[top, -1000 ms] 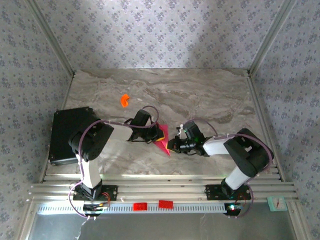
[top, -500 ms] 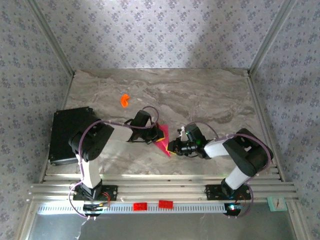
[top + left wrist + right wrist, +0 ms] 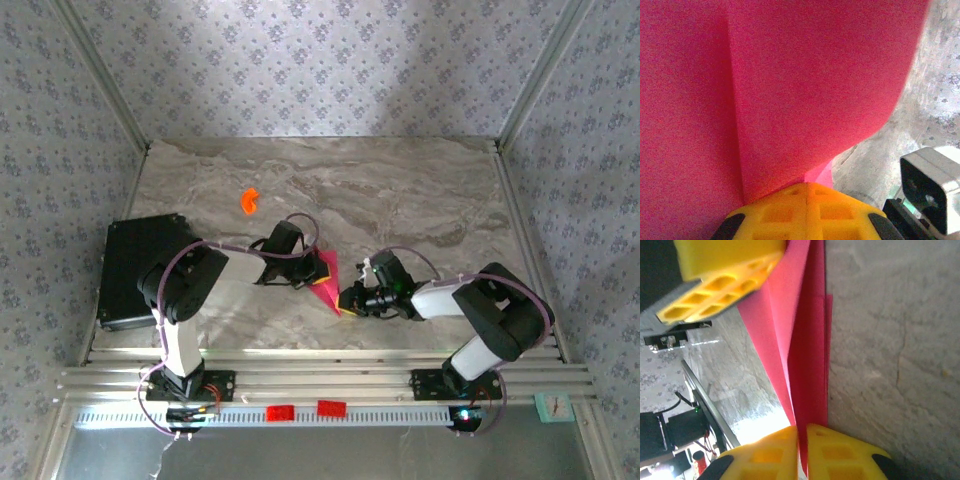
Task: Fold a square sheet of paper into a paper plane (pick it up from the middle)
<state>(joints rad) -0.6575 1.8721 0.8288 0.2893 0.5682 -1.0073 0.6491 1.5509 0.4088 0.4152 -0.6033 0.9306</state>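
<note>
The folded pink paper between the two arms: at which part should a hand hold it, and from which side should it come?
Best at the narrow end of the folded pink paper, where its layers meet in a thin stack. Come in low along the table from that end, one finger on each face, as the right hand does.

right gripper point(image 3: 346, 300) nearer, apparently down paper plane point(image 3: 326, 272)
</note>
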